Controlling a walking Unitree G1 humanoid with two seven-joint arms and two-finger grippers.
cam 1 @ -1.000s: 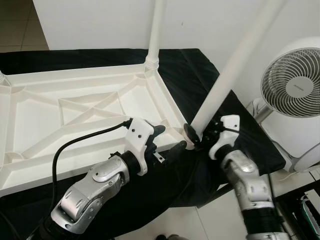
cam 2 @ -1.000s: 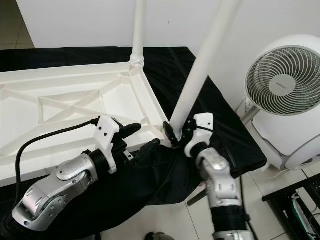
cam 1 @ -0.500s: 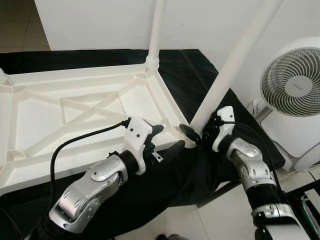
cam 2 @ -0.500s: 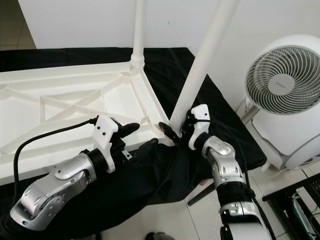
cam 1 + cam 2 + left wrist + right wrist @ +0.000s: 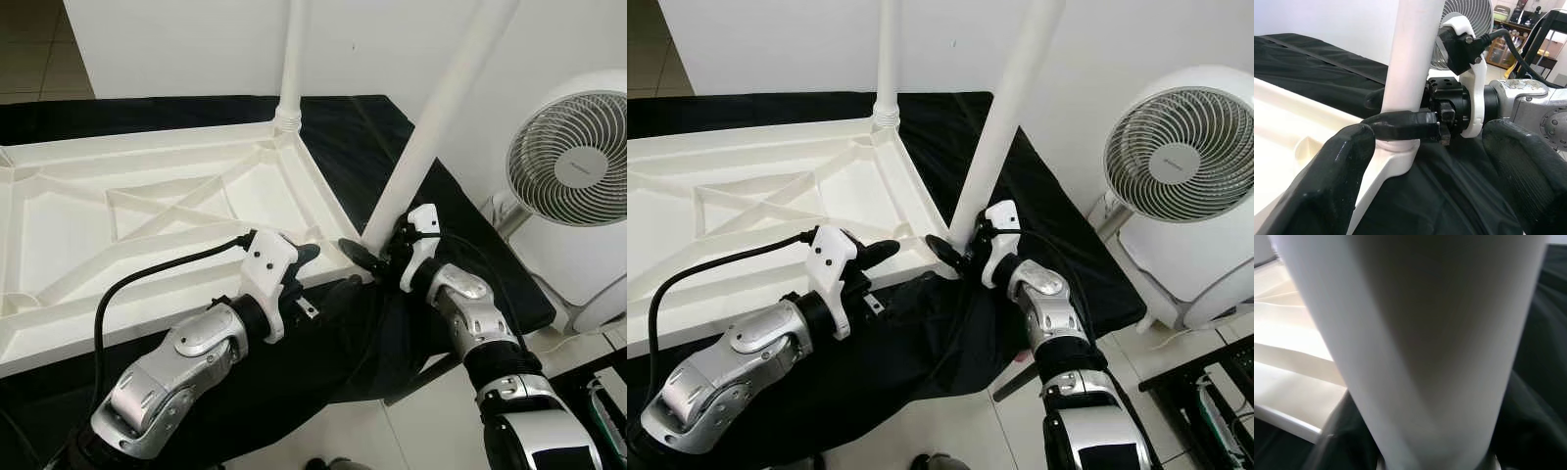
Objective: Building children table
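Observation:
A white children's table top (image 5: 147,211) lies upside down on a black cloth. One white leg (image 5: 290,59) stands in its far right corner. A second white leg (image 5: 431,117) stands at the near right corner, leaning slightly right. My right gripper (image 5: 375,257) is shut on this leg just above its socket; in the left wrist view one of its black fingers (image 5: 1400,131) wraps the leg (image 5: 1410,58). The leg (image 5: 1425,333) shows close up in the right wrist view. My left gripper (image 5: 333,269) hovers open at the table's front edge, just left of that corner, holding nothing.
A white floor fan (image 5: 573,162) stands close on the right, beyond the cloth's edge. The black cloth (image 5: 362,137) drapes over the front edge towards the tiled floor. A black cable (image 5: 157,269) loops from my left wrist. A white wall runs behind.
My right wrist has swung left and closer around the leg's base, still gripping it, and the leg stands a little steeper. The left gripper has hardly moved.

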